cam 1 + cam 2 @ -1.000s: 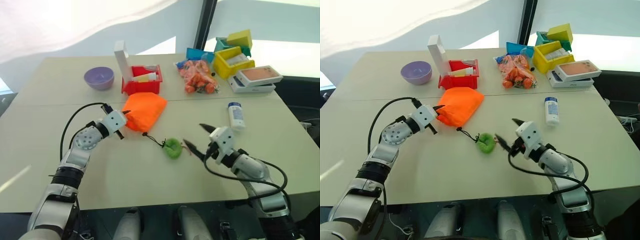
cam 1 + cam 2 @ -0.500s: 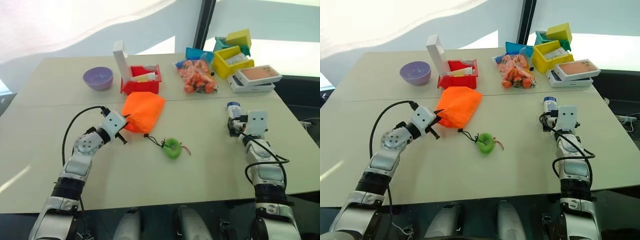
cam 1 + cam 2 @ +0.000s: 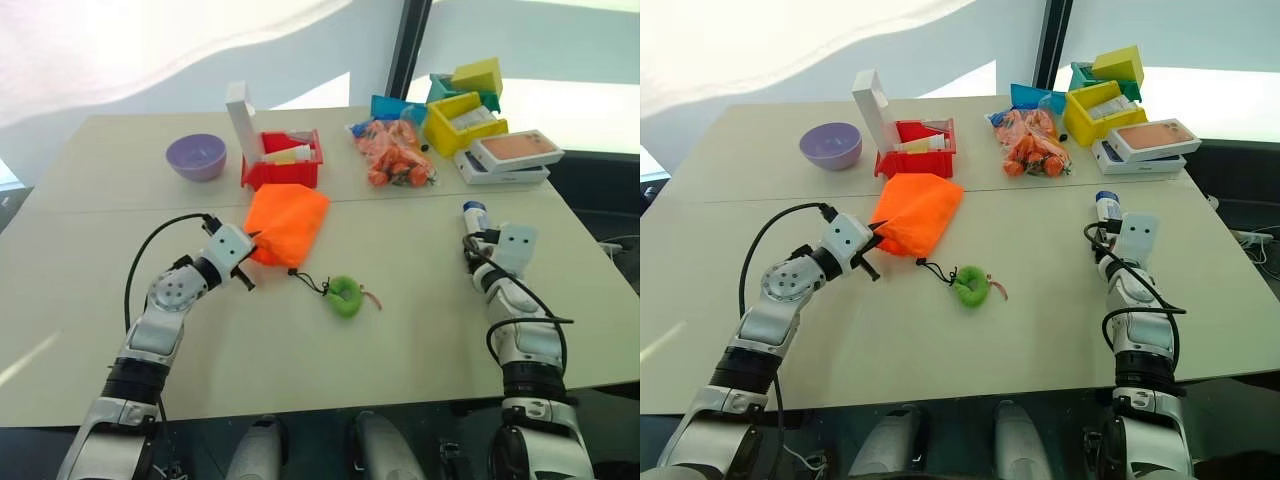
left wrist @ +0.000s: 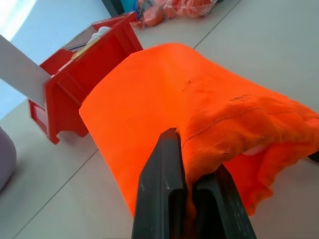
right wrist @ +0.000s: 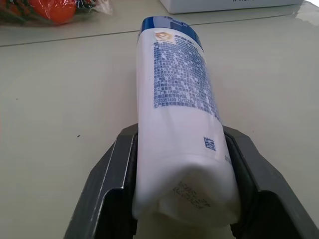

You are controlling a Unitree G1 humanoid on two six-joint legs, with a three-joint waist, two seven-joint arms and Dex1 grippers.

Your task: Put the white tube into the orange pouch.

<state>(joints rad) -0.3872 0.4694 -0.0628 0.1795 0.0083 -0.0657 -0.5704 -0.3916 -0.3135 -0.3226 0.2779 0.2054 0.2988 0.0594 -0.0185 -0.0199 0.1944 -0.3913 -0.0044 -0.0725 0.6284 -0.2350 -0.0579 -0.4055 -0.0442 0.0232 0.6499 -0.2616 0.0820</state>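
The white tube (image 5: 179,99) with blue print and a blue cap (image 3: 473,211) lies on the table at the right. My right gripper (image 5: 180,133) is shut on it, one black finger pressed against each side of its bottom end. The orange pouch (image 3: 288,220) lies left of centre. Its black cord (image 3: 306,279) trails to a green fuzzy ring (image 3: 346,297). My left gripper (image 4: 192,159) is shut on the pouch's near edge, with a fold of orange fabric (image 4: 164,94) pinched between its fingers.
A red bin (image 3: 283,162) with an upright white box stands behind the pouch, and a purple bowl (image 3: 197,156) sits to its left. A clear bag of orange pieces (image 3: 396,152), yellow bins (image 3: 465,120) and flat boxes (image 3: 510,156) crowd the back right.
My right arm swung from beside the green ring out to the right to the white tube, and its open fingers closed on it. The left gripper kept its hold on the pouch.
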